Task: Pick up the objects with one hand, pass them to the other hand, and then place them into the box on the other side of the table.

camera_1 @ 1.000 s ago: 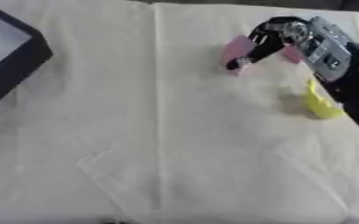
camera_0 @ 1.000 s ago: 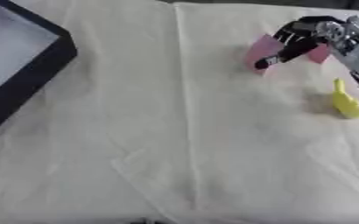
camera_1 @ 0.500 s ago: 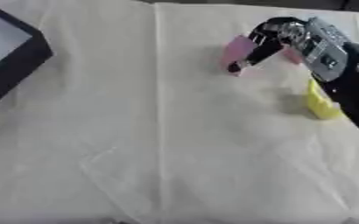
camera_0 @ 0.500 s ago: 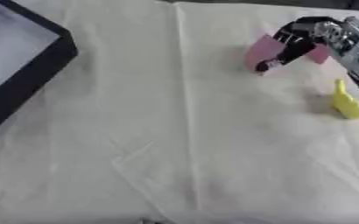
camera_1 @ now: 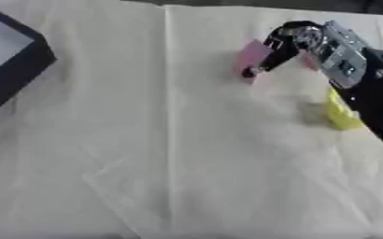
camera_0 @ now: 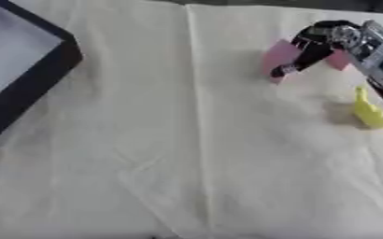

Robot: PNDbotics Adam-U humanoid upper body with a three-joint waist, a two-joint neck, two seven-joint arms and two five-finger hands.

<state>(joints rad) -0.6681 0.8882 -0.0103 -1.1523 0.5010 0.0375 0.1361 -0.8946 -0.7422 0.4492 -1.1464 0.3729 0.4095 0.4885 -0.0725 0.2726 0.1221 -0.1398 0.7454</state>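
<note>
Nothing has shifted: our right hand [camera_0: 322,44] stays curled around the pink object [camera_0: 278,55] at the table's [camera_0: 191,154] far right. It could slip free when lifted, knocking the nearby yellow object [camera_0: 370,112].

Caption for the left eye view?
Right hand curled on pink object; yellow object nearby, box far left.

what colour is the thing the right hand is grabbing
Pink, under the right hand; clearest in the left eye view.
</note>
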